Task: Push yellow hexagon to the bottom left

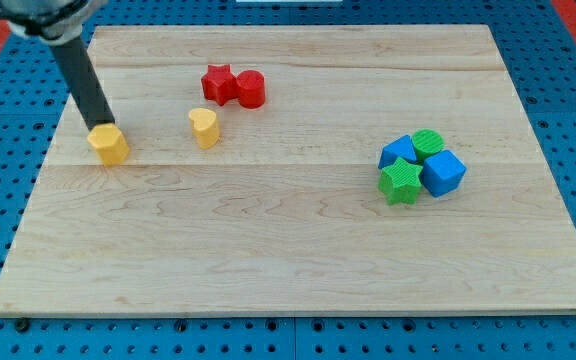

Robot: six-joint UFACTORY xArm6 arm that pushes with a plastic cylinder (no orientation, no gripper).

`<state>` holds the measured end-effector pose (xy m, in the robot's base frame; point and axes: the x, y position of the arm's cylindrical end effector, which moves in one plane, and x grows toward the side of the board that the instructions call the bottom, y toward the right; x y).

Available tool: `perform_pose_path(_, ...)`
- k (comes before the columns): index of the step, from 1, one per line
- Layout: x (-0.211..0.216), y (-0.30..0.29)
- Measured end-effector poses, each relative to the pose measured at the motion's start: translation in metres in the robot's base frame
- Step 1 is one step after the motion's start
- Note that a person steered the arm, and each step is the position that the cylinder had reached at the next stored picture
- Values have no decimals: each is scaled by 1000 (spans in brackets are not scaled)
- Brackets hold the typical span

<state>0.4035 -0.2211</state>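
Note:
The yellow hexagon (pixel 109 144) lies on the wooden board (pixel 288 250) at the view's left, a little above mid-height. My tip (pixel 101 123) is at the hexagon's upper edge, touching or nearly touching it, with the dark rod slanting up to the view's top left. A yellow heart-shaped block (pixel 204 127) sits to the right of the hexagon, apart from it.
A red star (pixel 217 83) and a red cylinder (pixel 251 89) touch each other near the view's top. At the right, a blue block (pixel 399 152), a green cylinder (pixel 428 142), a green star (pixel 400 183) and a blue cube (pixel 443 172) cluster together.

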Motion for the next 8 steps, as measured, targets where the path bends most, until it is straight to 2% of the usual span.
perform_pose_path(1,-5,22)
perform_pose_path(2,45,49)
perform_pose_path(3,57,5)
perform_pose_path(4,-1,6)
perform_pose_path(5,60,-22)
perform_pose_path(6,92,-10)
perform_pose_path(7,64,-23)
perform_pose_path(8,80,-32)
